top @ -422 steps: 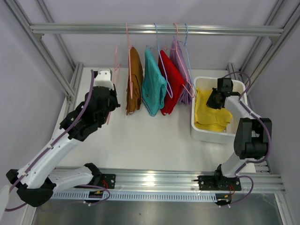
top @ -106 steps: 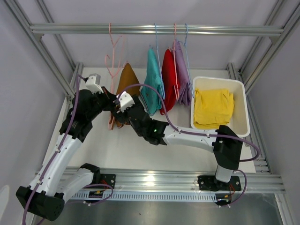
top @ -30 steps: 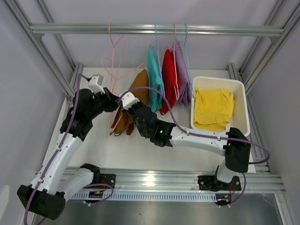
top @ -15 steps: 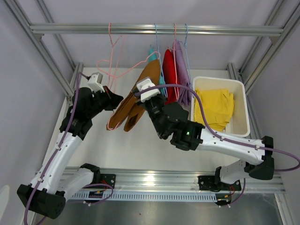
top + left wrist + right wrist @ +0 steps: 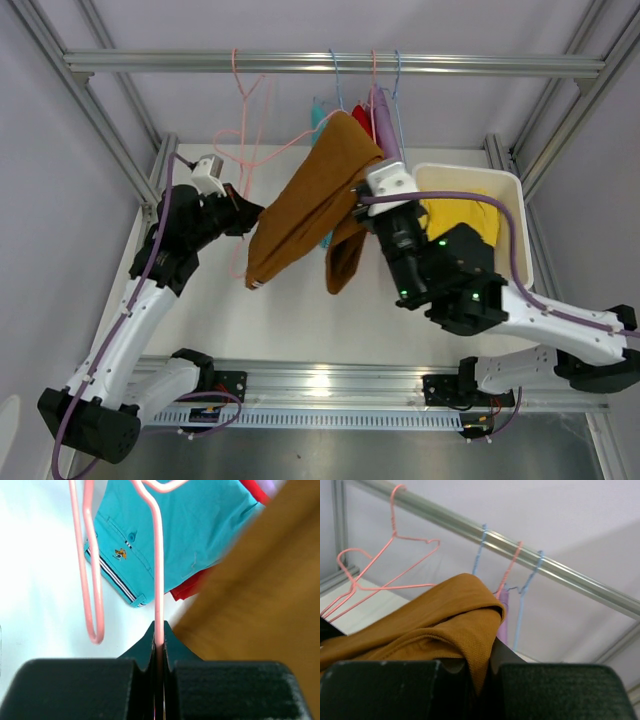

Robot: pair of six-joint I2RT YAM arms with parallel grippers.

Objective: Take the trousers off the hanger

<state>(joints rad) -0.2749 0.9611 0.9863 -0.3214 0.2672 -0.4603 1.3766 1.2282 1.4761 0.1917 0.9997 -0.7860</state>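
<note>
My right gripper (image 5: 362, 200) is shut on the brown trousers (image 5: 305, 205) and holds them up in the air; the legs hang down to the left. In the right wrist view the brown cloth (image 5: 445, 625) is pinched between my right gripper's (image 5: 482, 677) jaws. My left gripper (image 5: 243, 217) is shut on the wire of a pink hanger (image 5: 285, 148); the left wrist view shows the wire (image 5: 158, 580) clamped in the gripper (image 5: 159, 645). Teal (image 5: 190, 530), red (image 5: 362, 110) and lavender (image 5: 385, 112) trousers hang behind, mostly hidden. Yellow trousers (image 5: 472, 215) lie in the bin.
The metal rail (image 5: 320, 63) crosses the back, with an empty pink hanger (image 5: 240, 85) and blue hangers (image 5: 520, 615) on it. The white bin (image 5: 470, 168) stands at the right. Frame posts rise at both sides.
My right gripper has moved right and upward with the brown trousers, drawing them away from the pink hanger. My left gripper has kept its hold on the hanger wire in about the same place.
</note>
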